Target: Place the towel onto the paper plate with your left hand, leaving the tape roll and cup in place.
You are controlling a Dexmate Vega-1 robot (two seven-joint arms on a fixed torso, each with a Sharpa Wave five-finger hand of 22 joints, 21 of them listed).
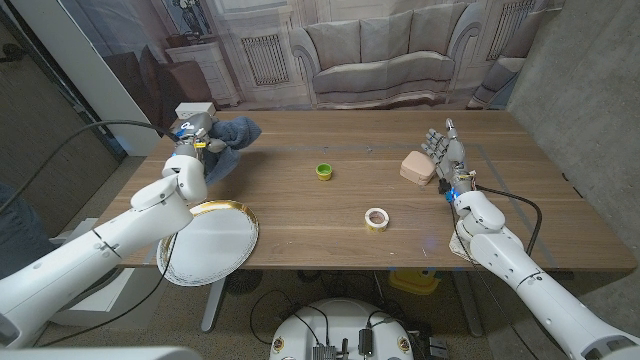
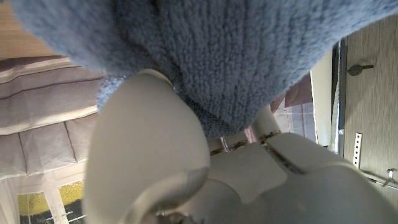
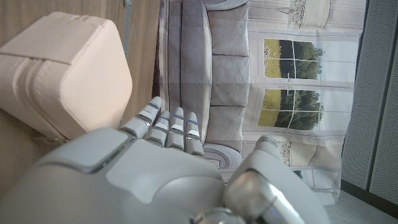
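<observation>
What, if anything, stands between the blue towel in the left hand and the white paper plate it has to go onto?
Nothing visible does. The left hand holds the blue terry towel near the table's far left, and the gold-rimmed white paper plate lies nearer the robot on the same side. The small green cup and the tape roll sit off toward the middle.

One blue towel (image 1: 228, 141), one paper plate (image 1: 212, 243), one tape roll (image 1: 376, 218), one green cup (image 1: 324, 171), and one pink case (image 1: 417, 167) (near the right hand).
</observation>
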